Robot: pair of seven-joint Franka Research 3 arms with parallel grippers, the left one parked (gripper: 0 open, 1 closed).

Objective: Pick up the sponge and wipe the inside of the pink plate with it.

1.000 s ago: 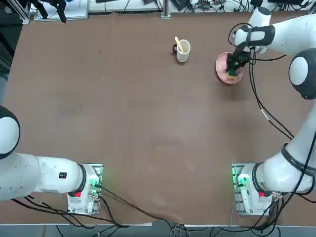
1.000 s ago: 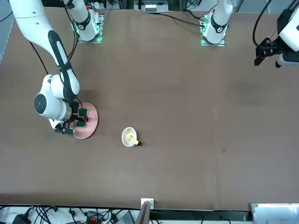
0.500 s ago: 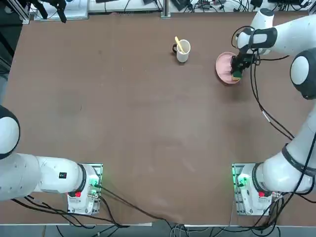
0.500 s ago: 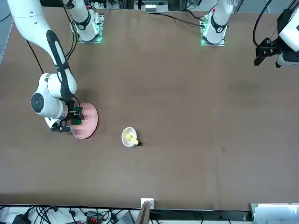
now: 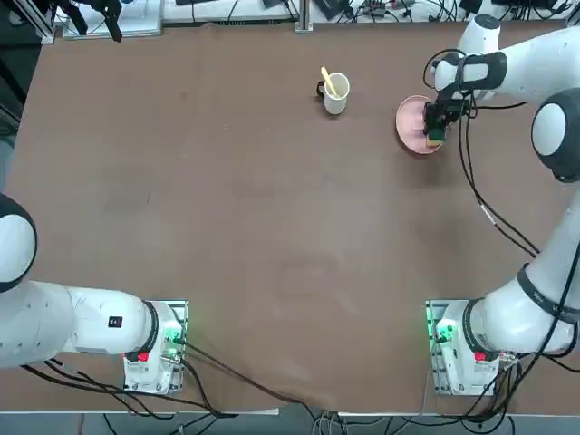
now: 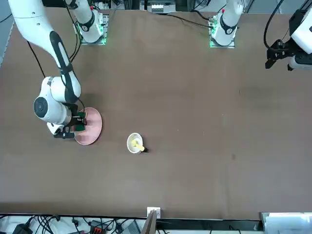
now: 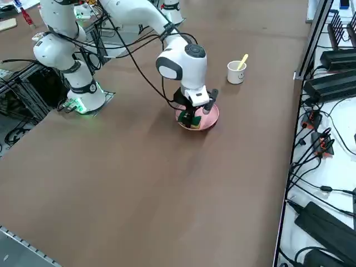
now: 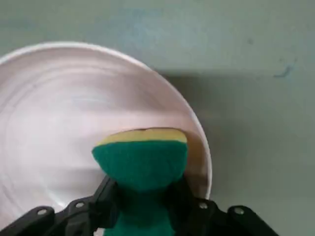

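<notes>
The right gripper (image 5: pixel 437 130) is now working at the pink plate's (image 5: pixel 412 124) right-hand edge in the top view, having carried the sponge (image 8: pixel 141 158) over from nearer the dish's middle a second ago. Going left to right across that view, the white mug (image 5: pixel 335 94) with its yellow utensil (image 5: pixel 329 82) is standing well apart to the plate's left, then comes the plate, then the gripper pointing down over its rim side. The fingers are squeezing the sponge tightly, its yellow layer pressing on the plate's inner slope just inside the rim. The wiping step looks to be under way; the next move likely calls for sweeping back across the bowl without riding over the rim.
</notes>
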